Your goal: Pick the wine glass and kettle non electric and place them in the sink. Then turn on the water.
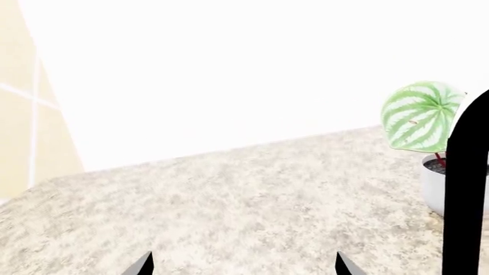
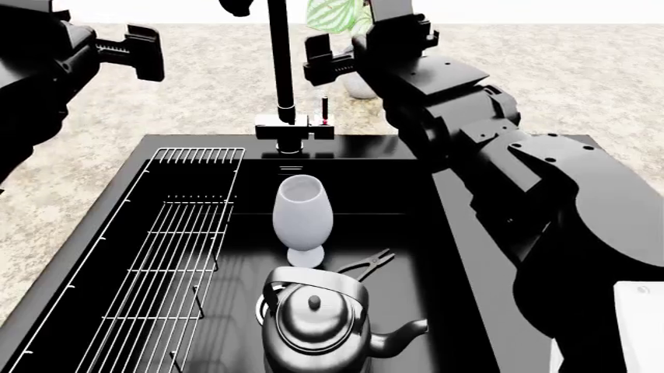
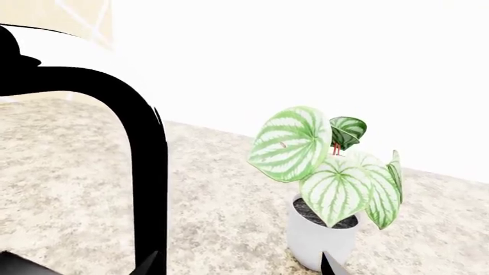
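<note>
Surface (image 2: pixel 186 93): speckled beige stone counter, running back to a plain white wall, with the sink set into it.
Left gripper (image 2: pixel 145 53): hanging over the counter at the sink's far left, clear of everything; in the left wrist view its jaws are standing spread, only the two dark tips (image 1: pixel 145 264) showing, with bare counter between them.
Sink (image 2: pixel 114 202): large black rectangular basin, lying in the middle of the head view.
Wire rack (image 2: pixel 171 256): white, sitting along the basin's left side.
Faucet (image 2: pixel 280 70): black, rising upright from its base at the sink's back edge, its neck arching over in the right wrist view (image 3: pixel 149 172).
Wine glass (image 2: pixel 302 217): pale goblet, standing upright on the basin floor, right of the rack and behind the kettle.
Kettle non electric (image 2: pixel 316 326): glossy dark metal, sitting in the basin at the near end, spout pointing right, just beside the glass's foot.
Plant pot (image 3: pixel 321 235): white, holding green striped leaves, standing on the counter behind the faucet.
Right gripper (image 2: pixel 326 66): hovering just right of the faucet neck, jaws standing spread, nothing held.
</note>
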Robot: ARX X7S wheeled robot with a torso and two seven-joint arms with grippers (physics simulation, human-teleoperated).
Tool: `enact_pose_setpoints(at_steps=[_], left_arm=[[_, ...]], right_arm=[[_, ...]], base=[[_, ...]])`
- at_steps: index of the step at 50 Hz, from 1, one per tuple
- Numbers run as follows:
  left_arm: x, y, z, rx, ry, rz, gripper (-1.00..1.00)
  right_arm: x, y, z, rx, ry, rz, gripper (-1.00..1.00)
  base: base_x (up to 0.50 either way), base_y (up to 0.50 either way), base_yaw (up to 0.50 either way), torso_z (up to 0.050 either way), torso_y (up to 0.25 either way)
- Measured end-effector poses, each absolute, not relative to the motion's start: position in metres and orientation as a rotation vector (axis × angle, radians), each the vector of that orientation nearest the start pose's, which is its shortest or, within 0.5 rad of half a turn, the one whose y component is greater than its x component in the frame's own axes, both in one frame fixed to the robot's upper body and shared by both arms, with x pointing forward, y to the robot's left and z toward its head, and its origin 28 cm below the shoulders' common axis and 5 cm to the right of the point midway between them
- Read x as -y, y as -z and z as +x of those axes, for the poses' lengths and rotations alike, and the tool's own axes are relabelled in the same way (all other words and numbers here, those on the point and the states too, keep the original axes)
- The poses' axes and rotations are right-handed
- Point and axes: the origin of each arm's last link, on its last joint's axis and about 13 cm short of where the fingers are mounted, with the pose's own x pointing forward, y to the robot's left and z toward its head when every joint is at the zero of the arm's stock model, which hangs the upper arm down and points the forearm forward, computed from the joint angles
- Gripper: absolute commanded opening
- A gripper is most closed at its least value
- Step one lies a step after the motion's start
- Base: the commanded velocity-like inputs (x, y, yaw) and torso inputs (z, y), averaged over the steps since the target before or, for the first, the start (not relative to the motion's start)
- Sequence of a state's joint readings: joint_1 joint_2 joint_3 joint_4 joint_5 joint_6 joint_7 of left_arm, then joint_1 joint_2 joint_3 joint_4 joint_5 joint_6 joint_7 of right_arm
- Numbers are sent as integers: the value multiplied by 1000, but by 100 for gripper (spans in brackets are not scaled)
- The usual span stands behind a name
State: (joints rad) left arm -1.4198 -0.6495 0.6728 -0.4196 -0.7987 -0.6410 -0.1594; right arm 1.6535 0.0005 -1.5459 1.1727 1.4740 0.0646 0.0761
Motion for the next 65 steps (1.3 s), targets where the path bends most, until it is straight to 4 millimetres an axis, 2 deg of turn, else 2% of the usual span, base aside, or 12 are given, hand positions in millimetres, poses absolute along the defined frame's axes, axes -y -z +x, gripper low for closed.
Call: enact_pose_setpoints(at_steps=[27,65], left_arm=[[-325,-318,369,63,-84,198,100],[-323,-318,370,48,-80,214,100]], right_arm=[[27,-292,428,40,-323,-104,100],[26,-294,428,42,-327,-106,100]], base=[[0,0,0,0,0],[0,0,0,0,-120]])
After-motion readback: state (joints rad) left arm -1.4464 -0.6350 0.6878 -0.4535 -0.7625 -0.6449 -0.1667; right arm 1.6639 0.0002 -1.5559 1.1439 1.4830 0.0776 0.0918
